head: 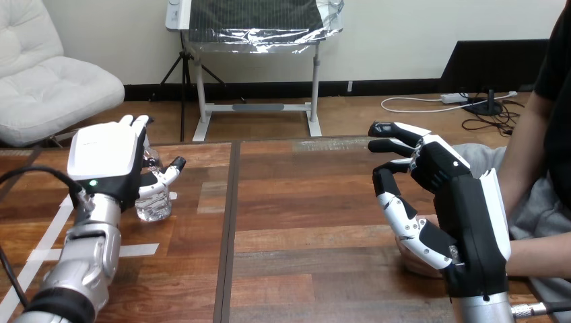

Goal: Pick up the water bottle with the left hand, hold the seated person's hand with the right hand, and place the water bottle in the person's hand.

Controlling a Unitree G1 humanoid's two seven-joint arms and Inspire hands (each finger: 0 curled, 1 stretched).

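**Left hand beside the bottle, right hand above the person's hand**

The wooden table [303, 202] spans the view, with a dark seam running front to back a little left of centre; the right hand [464, 208] rises from the lower right corner, white shell turned to the right and palm toward the table's middle; its fingers [394, 128] reach up and to the left, loosely bent and spread apart in the air, closed on nothing; its thumb [411, 225] slants up to the left over the person's hand; I cannot tell whether the two touch, and nothing of the robot's is curled round it.

The left hand [108, 158] stands at the table's left on its silver forearm, white back toward the camera; its fingers [135, 123] point up and away, nearly straight, and the thumb [168, 173] juts out to the right; it is open, with no grip that I can see.

The person's hand [414, 264] lies low on the table near the right edge, mostly hidden under the right hand.

The bottle [155, 205], clear plastic, stands upright on the table just to the right of the left hand, partly hidden behind it and under the thumb; whether the palm touches it cannot be told.

Strips of white tape [135, 250] lie on the wood near the left forearm.
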